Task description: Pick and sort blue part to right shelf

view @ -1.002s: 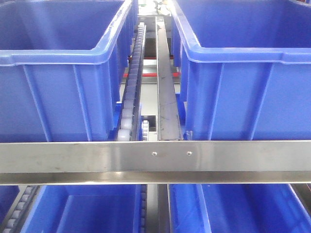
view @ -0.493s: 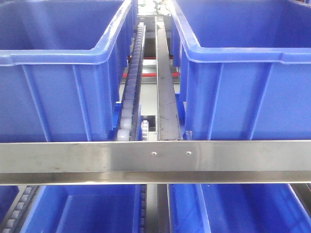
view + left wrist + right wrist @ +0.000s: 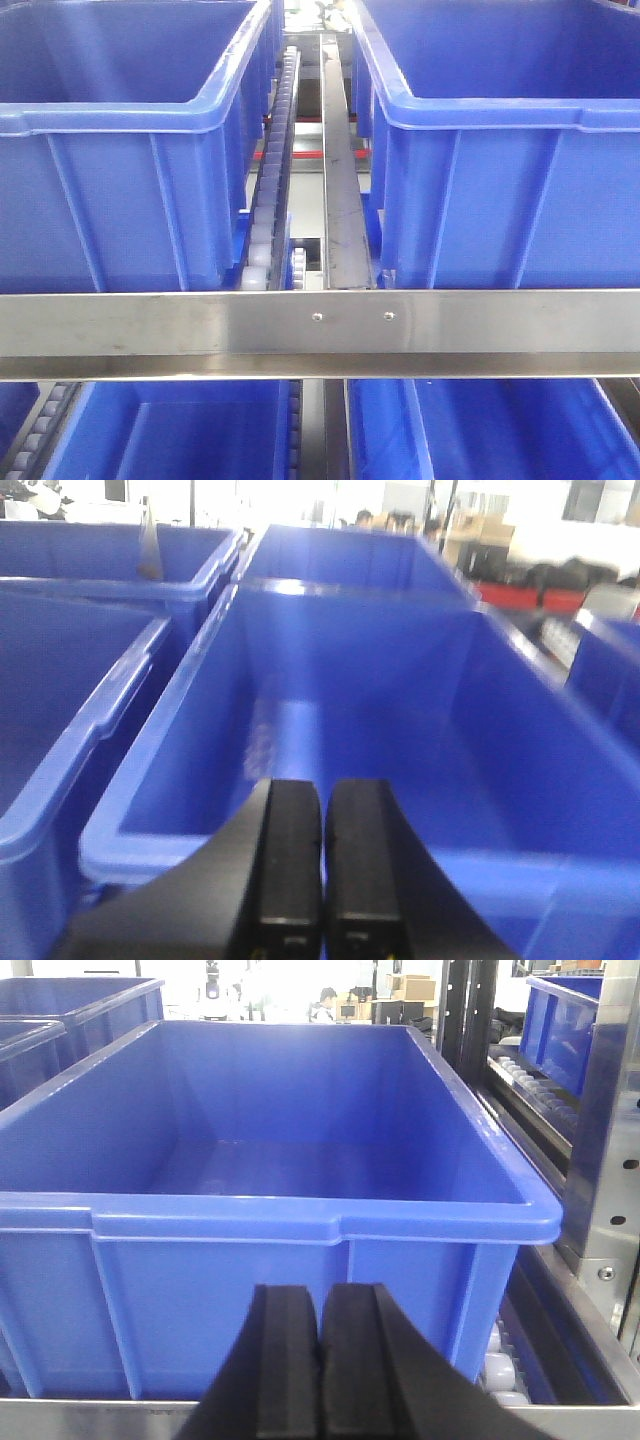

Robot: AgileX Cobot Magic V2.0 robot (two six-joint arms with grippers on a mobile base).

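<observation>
- No blue part showed in any view; the bins I could see into held nothing I could make out.
- The left gripper [image 3: 322, 880] was pointed level over the near rim of a long blue bin [image 3: 520, 740], its two black fingers [image 3: 288, 870] pressed together with only a thin seam between them and nothing held.
- That bin's floor lay bare and blurred in the left wrist view. A neighbouring bin [image 3: 70, 740] sat just beside it on the left, their rims nearly touching, and another bin [image 3: 340, 555] stood behind it.
- The right gripper [image 3: 322, 1365] sat low in front of a blue bin [image 3: 250, 1290], level with its front wall, fingers [image 3: 285, 1360] closed against each other and gripping nothing.
- To the right of that bin a roller track [image 3: 505, 1380] ran along the shelf beside a steel upright [image 3: 605, 1160]; the gap there was narrow.
- From the front view neither arm showed. Two large bins, the upper left bin [image 3: 120, 190] and the upper right bin [image 3: 500, 190], stood on the upper level behind a steel crossbar [image 3: 320, 325].
- Between them ran a roller rail [image 3: 272, 170] and a flat steel divider [image 3: 340, 170], leaving only a slim channel.
- Below the crossbar, the open tops of two lower bins [image 3: 190, 440] were partly visible.
</observation>
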